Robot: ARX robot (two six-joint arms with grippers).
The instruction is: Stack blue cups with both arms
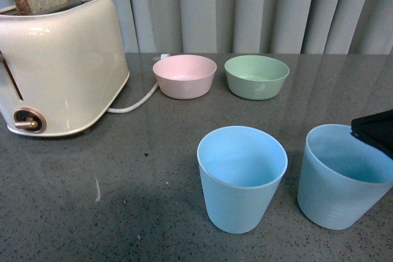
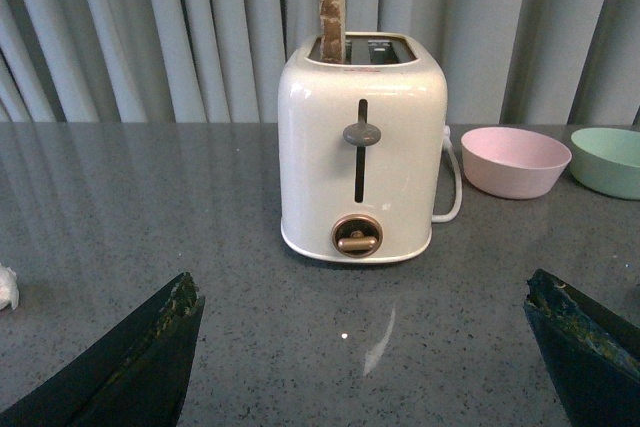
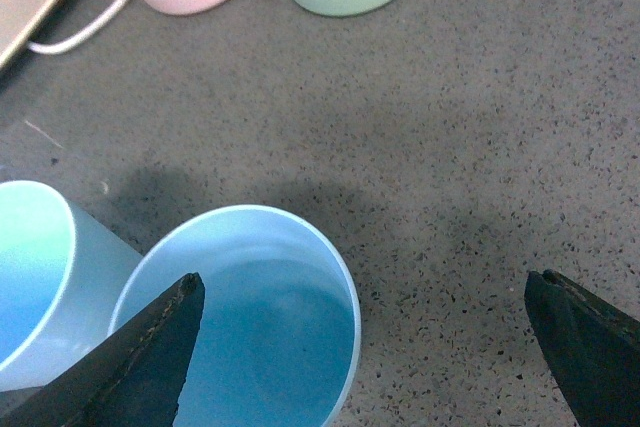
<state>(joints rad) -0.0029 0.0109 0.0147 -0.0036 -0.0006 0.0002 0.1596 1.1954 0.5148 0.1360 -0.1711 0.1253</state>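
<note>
Two light blue cups stand upright on the grey table: one near the middle (image 1: 242,179), one at the right (image 1: 342,177). My right gripper (image 3: 365,347) is open and empty, hovering above the right cup (image 3: 250,322). One finger (image 3: 150,357) is over the cup's mouth, the other (image 3: 590,347) over bare table. The other cup (image 3: 35,277) is beside it. A black part of the right arm (image 1: 376,131) shows over the right cup's rim. My left gripper (image 2: 365,347) is open and empty, low over the table and facing the toaster; no cup shows in its view.
A cream toaster (image 1: 58,65) with a slice of bread in it stands at the far left, its white cord (image 1: 132,105) trailing toward a pink bowl (image 1: 184,76). A green bowl (image 1: 256,76) sits next to the pink bowl. Grey curtains hang behind the table.
</note>
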